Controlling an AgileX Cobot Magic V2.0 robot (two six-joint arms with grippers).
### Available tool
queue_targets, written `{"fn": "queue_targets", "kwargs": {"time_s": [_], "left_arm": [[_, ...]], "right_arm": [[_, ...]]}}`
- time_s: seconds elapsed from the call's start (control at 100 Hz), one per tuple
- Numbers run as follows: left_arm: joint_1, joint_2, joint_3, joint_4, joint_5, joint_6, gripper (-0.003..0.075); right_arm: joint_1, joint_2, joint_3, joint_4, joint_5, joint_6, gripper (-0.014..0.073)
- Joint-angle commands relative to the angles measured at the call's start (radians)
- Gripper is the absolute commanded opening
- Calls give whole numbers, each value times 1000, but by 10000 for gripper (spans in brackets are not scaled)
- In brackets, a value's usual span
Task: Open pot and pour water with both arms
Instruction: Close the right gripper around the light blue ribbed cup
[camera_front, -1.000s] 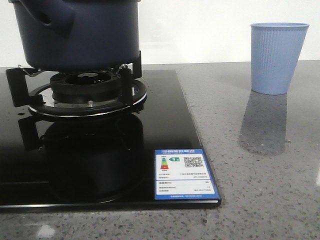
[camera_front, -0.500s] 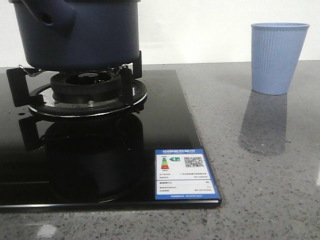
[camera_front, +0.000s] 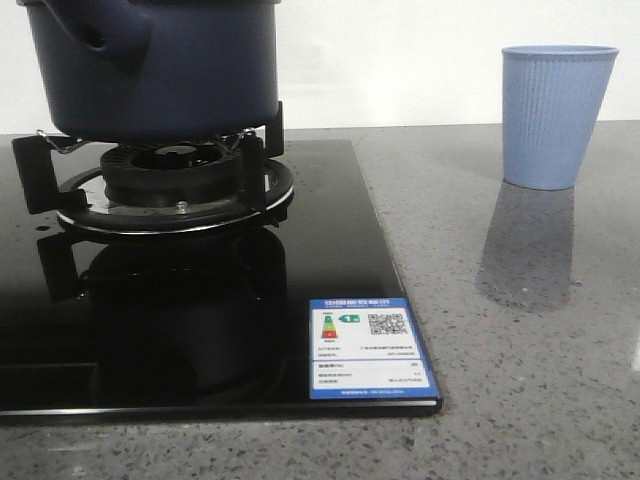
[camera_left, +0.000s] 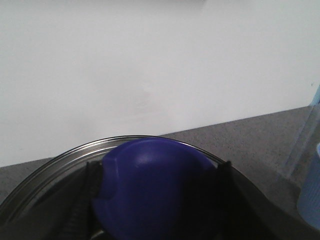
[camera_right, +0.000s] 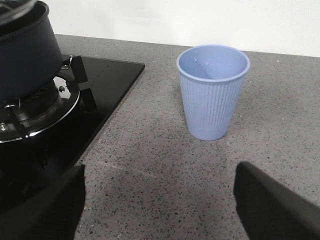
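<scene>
The dark navy pot (camera_front: 150, 65) stands on the gas burner (camera_front: 175, 185) at the left; its top is cut off in the front view. It also shows in the right wrist view (camera_right: 25, 55), with the edge of the glass lid (camera_right: 15, 6) over it. In the left wrist view my left gripper (camera_left: 157, 200) is shut on the lid's blue knob (camera_left: 150, 180), a dark finger on each side, inside the lid's metal rim (camera_left: 60, 157). My right gripper (camera_right: 160, 200) is open and empty over the counter, short of the light blue ribbed cup (camera_right: 212, 92). Neither gripper shows in the front view.
The black glass hob (camera_front: 200, 330) covers the left of the grey speckled counter (camera_front: 520, 380), with an energy label (camera_front: 368, 347) at its front right corner. The cup (camera_front: 555, 115) stands at the back right. A white wall is behind.
</scene>
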Motion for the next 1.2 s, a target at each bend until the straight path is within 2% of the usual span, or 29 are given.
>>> {"fn": "queue_targets", "kwargs": {"time_s": [0.0,0.16,0.63,0.73,1.02,1.19], "left_arm": [[24,-65,-38,3,-110,0,353],[80,-117,-38,3,-93,0,353],[255,-227,-38,3,-28,0,353],[289,-227,-38,3,-11,0,353],[302,-227,-38,3,-11,0,353],[302,-227,-38,3,-15,0,353]], "right_arm": [[2,27,-37,10,-59,-8,530],[2,88,-37,10,-90,-8,530],[2,397,-37,40,-431,-8,530],[10,468,-44,40,-459,-6,530],[92,630,-122,40,-575,-6,530],[106,698,-129,40,-679,-6,530]]}}
